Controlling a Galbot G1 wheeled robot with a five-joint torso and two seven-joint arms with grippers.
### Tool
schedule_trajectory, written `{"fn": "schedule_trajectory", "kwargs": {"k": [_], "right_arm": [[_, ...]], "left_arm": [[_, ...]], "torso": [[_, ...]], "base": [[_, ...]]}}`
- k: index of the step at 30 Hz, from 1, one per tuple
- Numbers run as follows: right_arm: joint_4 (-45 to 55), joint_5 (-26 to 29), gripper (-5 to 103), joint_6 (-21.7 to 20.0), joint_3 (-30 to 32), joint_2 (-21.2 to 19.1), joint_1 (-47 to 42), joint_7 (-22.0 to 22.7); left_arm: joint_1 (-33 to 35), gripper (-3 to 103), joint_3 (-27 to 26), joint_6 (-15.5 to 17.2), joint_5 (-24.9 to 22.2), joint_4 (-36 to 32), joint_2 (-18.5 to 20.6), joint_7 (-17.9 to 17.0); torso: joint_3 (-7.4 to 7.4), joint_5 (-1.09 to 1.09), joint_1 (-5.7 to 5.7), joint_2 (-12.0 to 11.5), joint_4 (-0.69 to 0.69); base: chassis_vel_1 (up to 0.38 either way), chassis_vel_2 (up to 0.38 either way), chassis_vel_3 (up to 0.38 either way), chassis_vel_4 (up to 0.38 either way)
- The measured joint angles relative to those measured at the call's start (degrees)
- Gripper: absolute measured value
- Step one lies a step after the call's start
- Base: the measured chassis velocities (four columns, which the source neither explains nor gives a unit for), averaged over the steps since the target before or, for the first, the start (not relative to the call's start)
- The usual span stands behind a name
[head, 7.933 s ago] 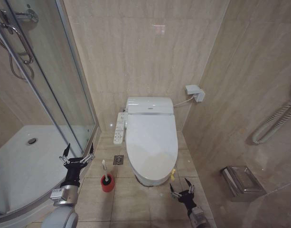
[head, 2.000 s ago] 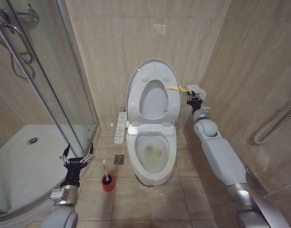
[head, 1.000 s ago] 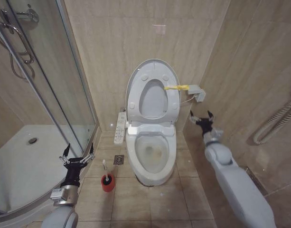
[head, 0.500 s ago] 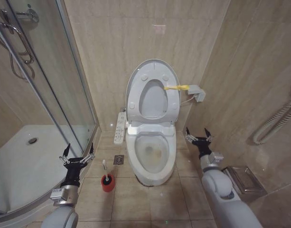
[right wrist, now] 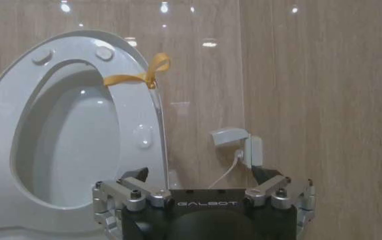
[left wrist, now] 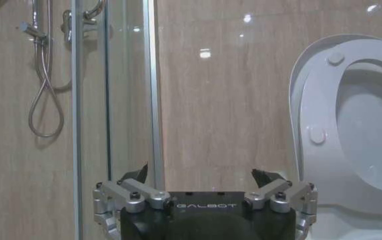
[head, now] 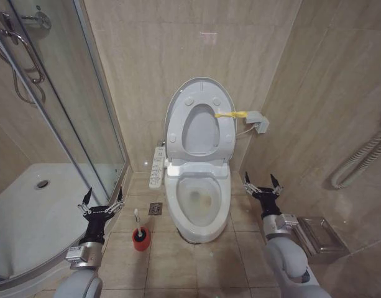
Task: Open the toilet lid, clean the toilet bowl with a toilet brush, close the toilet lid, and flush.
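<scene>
Both my claws hang spread and empty either side of the toilet bowl.

My right gripper, fingers splayed and grasping nothing, sits just to the right of the bowl near its front half; my left gripper, likewise released, hovers well to the bowl's left, beside the toilet brush standing in its red cup on the beige floor tiles. The toilet lid and seat stand upright behind the bowl against the beige tiled wall, yellow strap on the lid's right edge. The glass shower enclosure rises farther left of the bowl.
</scene>
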Motion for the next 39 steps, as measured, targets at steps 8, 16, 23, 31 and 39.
{"fn": "schedule_trajectory", "kwargs": {"k": [8,16,23,31,39], "right_arm": [[0.2,0.0,100,0.1,0.0,0.3,-0.2,-0.2],[0.2,0.0,100,0.1,0.0,0.2,-0.2,-0.1],[0.1,0.0,100,0.1,0.0,0.2,-0.1,-0.1],[0.1,0.0,100,0.0,-0.1,0.1,-0.1,-0.1],[0.0,0.0,100,0.0,-0.1,0.1,0.0,-0.1]], "left_arm": [[0.0,100,0.0,0.0,0.0,0.0,0.0,0.0],[0.0,100,0.0,0.0,0.0,0.0,0.0,0.0],[0.0,100,0.0,0.0,0.0,0.0,0.0,0.0],[0.0,100,0.0,0.0,0.0,0.0,0.0,0.0],[0.0,100,0.0,0.0,0.0,0.0,0.0,0.0]], "torso": [[0.0,0.0,0.0,0.0,0.0],[0.0,0.0,0.01,0.0,0.0],[0.0,0.01,0.01,0.0,0.0],[0.0,0.01,0.01,0.0,0.0],[0.0,0.01,0.01,0.0,0.0]], "base": [[0.0,0.0,0.0,0.0],[0.0,0.0,0.0,0.0],[0.0,0.0,0.0,0.0],[0.0,0.0,0.0,0.0],[0.0,0.0,0.0,0.0]]}}
